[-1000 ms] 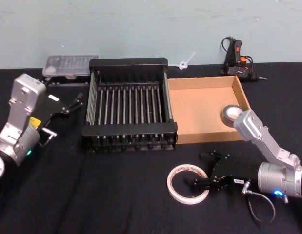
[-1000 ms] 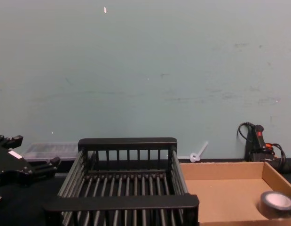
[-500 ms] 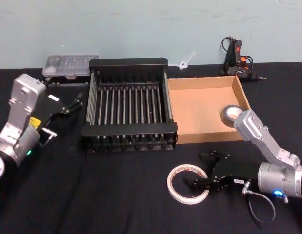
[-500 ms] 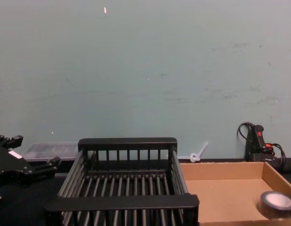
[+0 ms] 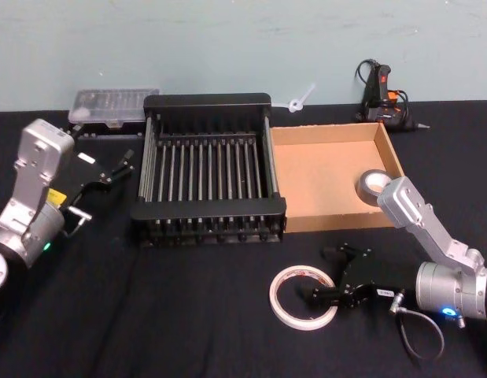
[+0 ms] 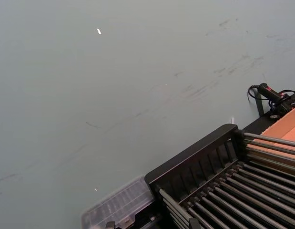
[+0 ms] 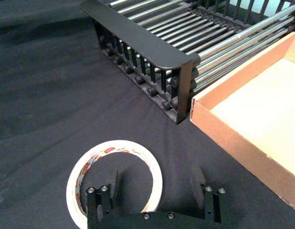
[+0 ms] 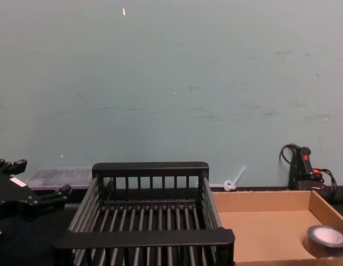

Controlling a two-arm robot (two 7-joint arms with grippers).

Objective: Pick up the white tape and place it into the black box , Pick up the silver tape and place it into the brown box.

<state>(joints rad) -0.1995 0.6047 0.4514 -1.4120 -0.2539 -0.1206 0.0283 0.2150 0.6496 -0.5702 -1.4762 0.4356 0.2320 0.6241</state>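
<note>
White tape (image 7: 114, 179) flat beneath the spread right end effector (image 7: 156, 187) (rim between fingers).

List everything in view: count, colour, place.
white tape: 1, white with red print, flat on the table in front of the boxes
silver tape: 1, grey-silver, inside the brown box, right side
black box: 1, black, table centre
clear case: 1, transparent, behind the left gripper
glue gun: 1, black and orange, back right
right gripper: open, one finger inside the white tape's ring
left gripper: parked left of the black box
</note>
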